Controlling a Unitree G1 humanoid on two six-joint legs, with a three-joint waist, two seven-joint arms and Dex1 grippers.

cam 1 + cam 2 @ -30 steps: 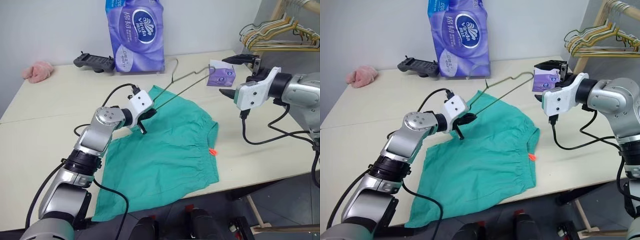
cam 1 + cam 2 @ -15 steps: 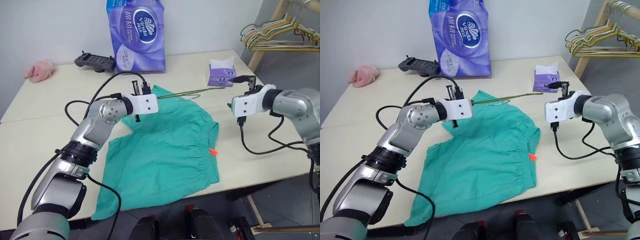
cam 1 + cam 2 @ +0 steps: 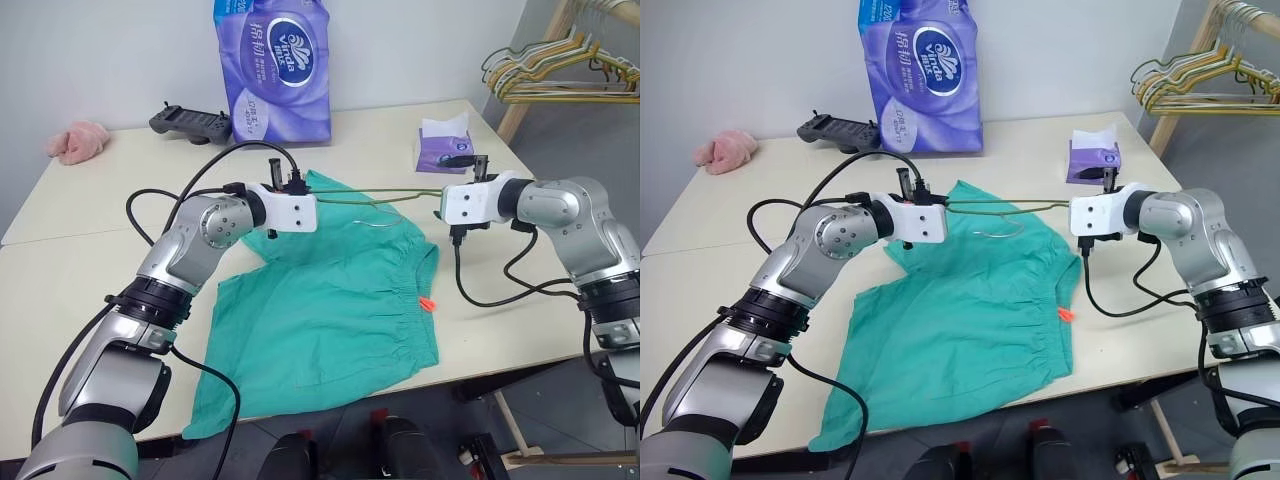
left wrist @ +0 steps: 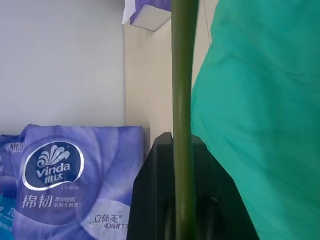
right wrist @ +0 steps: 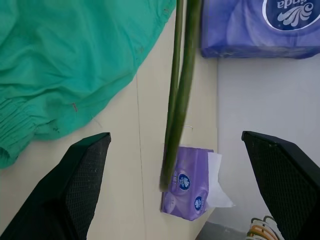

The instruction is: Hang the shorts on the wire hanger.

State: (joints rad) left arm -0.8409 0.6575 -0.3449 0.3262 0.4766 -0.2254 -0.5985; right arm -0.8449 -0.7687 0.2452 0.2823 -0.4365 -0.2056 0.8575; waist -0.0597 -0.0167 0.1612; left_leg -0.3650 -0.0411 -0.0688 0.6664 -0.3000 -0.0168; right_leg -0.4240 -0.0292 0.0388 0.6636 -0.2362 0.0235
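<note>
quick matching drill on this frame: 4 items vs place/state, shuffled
Items:
1. wire hanger
2. shorts
3. left pincer
4. right pincer

States:
A. open, hanger end between its fingers
B. flat on the table
C. shut on the wire
D. held level above the cloth

Pairs: 1-D, 2-B, 3-C, 4-A
</note>
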